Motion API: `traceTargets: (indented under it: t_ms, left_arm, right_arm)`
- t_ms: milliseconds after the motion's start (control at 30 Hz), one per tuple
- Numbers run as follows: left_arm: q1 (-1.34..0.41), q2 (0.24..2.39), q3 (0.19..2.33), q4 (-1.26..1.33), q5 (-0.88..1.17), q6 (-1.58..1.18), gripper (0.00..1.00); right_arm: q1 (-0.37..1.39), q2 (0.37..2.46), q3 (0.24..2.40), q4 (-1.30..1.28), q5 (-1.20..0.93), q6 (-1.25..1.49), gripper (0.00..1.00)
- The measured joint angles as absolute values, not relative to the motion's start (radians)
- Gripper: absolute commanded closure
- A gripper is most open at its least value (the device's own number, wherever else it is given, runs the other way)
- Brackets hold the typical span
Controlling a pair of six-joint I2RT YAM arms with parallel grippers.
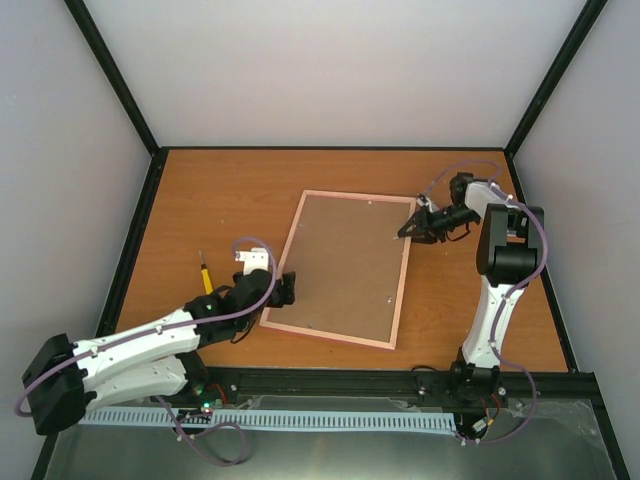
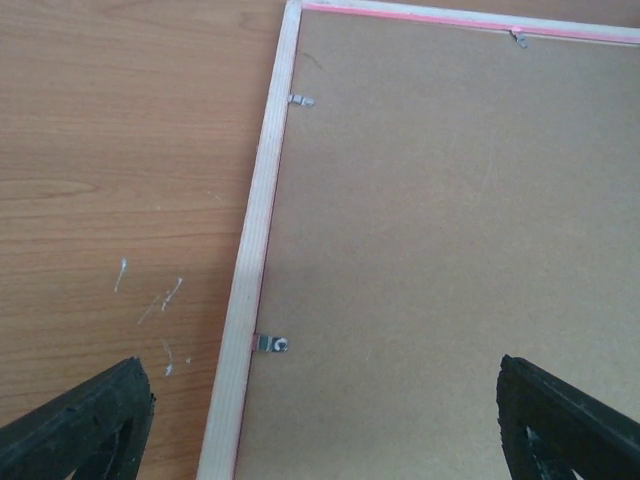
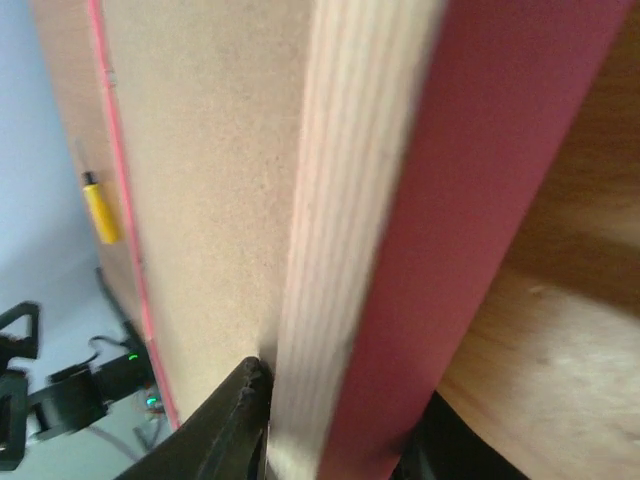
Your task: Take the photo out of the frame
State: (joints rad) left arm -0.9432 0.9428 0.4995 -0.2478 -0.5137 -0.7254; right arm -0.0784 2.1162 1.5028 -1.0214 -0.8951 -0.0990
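1. While the frame (image 1: 330, 335) lies back-up in the middle of the tabletop (image 1: 220, 190), its brown backing board (image 1: 345, 265) covers the whole opening, so the photo cannot be seen; it is judged to sit beneath that board
2. At the frame's far right corner the right gripper (image 1: 408, 231) has its jaws opening across the rail, one finger on the board side and one on the pink outer side
3. At the frame's near left corner the left gripper (image 1: 288, 290) hangs with its jaws released and spread wide, straddling the left rail and grasping nothing
4. Small metal tabs (image 2: 278, 344) sit along the inside of the left rail at the board's edge; whether they are turned clear cannot be told
5. The step in hand looks like opening the back: the frame lies back-up and the board is not yet out
6. The next move calls for freeing any tab that pins the board, then getting a finger under the board's edge without bending it; the yellow-handled screwdriver (image 1: 206, 275), left of the frame, lies untouched
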Motion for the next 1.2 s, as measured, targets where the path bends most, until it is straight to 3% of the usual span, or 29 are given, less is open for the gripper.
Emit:
traceTargets:
  t_ms: [233, 500, 800, 1033, 1200]
  left_arm:
    - [-0.942, 0.978, 0.496, -0.239, -0.498, -0.750, 0.04]
    - [-0.831, 1.020, 0.496, -0.226, -0.406, -0.751, 0.03]
    - [-0.620, 1.159, 0.497, -0.196, -0.197, -0.749, 0.03]
    - [-0.579, 1.301, 0.528, -0.161, -0.065, -0.715, 0.24]
    - [-0.582, 1.367, 0.545, -0.147, 0.007, -0.709, 0.32]
  right_arm:
    - [-0.093, 2.121, 1.512, -0.911, -0.676, -0.178, 0.51]
    - [-0.125, 2.071, 1.464, -0.856, -0.604, -0.210, 0.48]
    - [-0.129, 1.657, 1.285, -0.851, -0.693, -0.304, 0.47]
    - [-0.128, 1.423, 1.093, -0.787, -0.833, -0.336, 0.46]
    - [-0.128, 1.406, 1.030, -0.756, -0.854, -0.355, 0.47]
